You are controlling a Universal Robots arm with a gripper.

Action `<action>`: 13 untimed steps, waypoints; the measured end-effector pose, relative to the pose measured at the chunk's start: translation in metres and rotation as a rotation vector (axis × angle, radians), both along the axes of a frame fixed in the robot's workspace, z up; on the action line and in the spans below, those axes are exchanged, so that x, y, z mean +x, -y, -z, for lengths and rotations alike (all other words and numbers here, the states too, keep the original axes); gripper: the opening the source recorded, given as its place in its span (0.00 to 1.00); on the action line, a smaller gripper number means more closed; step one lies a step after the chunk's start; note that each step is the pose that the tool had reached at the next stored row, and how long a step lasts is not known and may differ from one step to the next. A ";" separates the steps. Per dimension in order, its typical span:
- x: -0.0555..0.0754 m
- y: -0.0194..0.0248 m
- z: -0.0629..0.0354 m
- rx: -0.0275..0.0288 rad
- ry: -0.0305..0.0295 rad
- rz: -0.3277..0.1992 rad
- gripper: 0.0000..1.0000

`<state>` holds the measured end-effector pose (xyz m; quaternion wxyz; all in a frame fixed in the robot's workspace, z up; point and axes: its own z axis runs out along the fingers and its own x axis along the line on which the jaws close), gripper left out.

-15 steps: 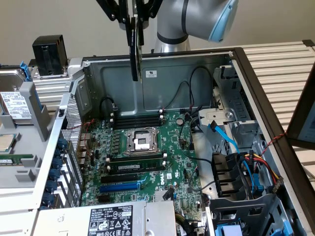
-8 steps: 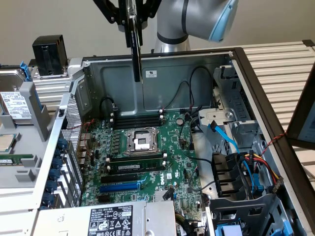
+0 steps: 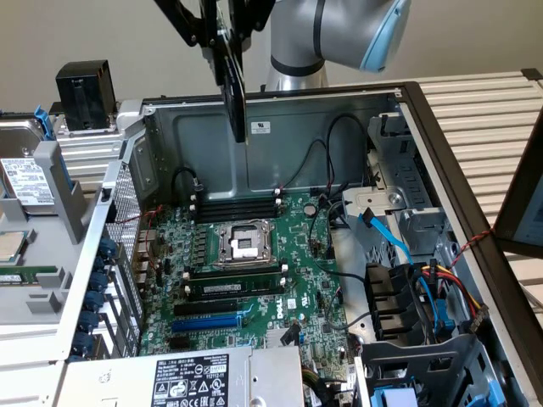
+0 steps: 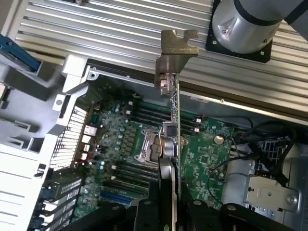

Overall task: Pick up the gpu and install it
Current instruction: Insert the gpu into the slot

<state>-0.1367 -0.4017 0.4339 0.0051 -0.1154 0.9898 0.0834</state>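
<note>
Clamping the gpu (image 3: 237,93) edge-down in the end effector (image 3: 224,42), above the motherboard (image 3: 314,254), ready for its slots.

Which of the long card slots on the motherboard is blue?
The blue slot nearest the labelled grey box; the other long slots are black.

Counter (image 3: 475,110) is ribbed metal slats. Open PC case (image 3: 288,127) lies flat on it, open side up. Black box (image 3: 85,95) stands on the slats behind the case's corner, at the exterior view's left. Grey drive carrier (image 3: 38,199) is just beside the case on that side; can't tell what's under it.
</note>
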 end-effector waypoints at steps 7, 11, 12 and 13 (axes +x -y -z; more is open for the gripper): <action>0.000 0.0000 0.0009 0.0000 -0.0001 -0.128 0.27; 0.000 0.0000 0.0012 0.0001 0.0000 -0.201 0.27; 0.000 0.0000 0.0013 0.0000 0.0000 -0.219 0.27; 0.000 0.0000 0.0013 0.0000 -0.0001 -0.236 0.27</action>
